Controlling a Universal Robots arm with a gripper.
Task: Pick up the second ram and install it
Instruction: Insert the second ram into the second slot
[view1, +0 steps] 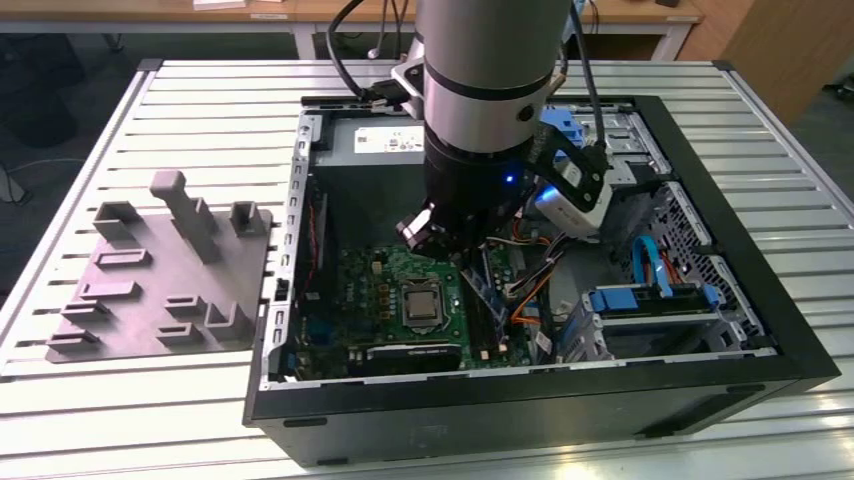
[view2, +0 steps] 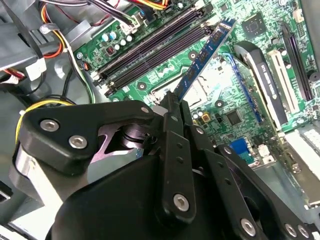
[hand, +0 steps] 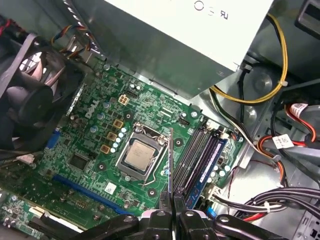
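- The gripper (view2: 172, 103) has its fingers clamped on one end of the second ram (view2: 205, 55).
- The stick hangs above the motherboard (hand: 90, 150), between the processor socket (hand: 137, 155) and the memory slots (hand: 200, 152).
- The open computer case (view1: 534, 410) stands on the slatted table (view1: 200, 420).
- A grey fixture (view1: 160, 270) lies by the table's edge on the exterior view's left.

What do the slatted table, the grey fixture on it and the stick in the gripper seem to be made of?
Slatted silver table: likely aluminium, pale sheen, straight grooves. Grey fixture plate with upright tabs: matte plastic, uniformly dull. Thin memory stick, clamped in the black gripper: blue circuit board, probably laminate carrying small chips.
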